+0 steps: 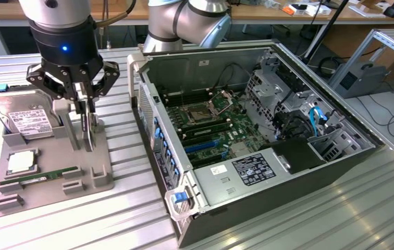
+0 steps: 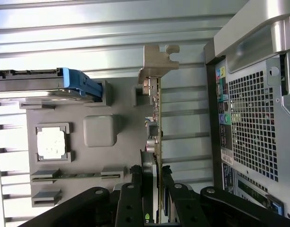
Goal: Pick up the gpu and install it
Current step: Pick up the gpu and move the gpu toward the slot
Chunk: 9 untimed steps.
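**GPU GRIPPED, NOT YET INSTALLED**

You have the pincer (image 1: 87, 117) closed on the gpu (image 1: 90, 136), one finger on each face of the upright card. The card stands in the grey holder tray (image 1: 51, 192), toward the desk (image 1: 322, 219) edge on the exterior view's left, and seemingly not lifted clear. The open computer case (image 1: 253, 130) beside the tray has no card fitted, so lifting, transfer and seating are left to do.

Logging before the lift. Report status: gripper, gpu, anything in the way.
Gripper closed on the gpu, upper edge. Card upright at the gray tray. Hard drive stands alongside, apart from it; open case on the exterior view's right.
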Tool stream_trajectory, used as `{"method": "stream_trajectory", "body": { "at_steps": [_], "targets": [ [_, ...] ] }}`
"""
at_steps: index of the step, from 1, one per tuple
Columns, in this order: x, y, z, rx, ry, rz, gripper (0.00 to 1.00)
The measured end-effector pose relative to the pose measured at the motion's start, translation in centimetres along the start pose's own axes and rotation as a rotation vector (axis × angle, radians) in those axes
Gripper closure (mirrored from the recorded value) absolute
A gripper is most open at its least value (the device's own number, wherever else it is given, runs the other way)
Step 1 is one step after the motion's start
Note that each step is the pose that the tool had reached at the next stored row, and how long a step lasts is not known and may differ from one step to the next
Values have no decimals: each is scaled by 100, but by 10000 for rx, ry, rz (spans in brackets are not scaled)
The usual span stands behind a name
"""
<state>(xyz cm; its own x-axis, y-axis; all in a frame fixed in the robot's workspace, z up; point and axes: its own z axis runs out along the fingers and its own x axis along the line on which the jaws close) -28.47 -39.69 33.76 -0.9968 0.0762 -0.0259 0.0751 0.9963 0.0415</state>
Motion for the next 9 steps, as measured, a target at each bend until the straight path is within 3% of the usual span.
{"method": "stream_trajectory", "body": {
  "at_steps": [9],
  "targets": [
    [-1, 1, -32, 0, 0, 0, 73]
  ]
}}
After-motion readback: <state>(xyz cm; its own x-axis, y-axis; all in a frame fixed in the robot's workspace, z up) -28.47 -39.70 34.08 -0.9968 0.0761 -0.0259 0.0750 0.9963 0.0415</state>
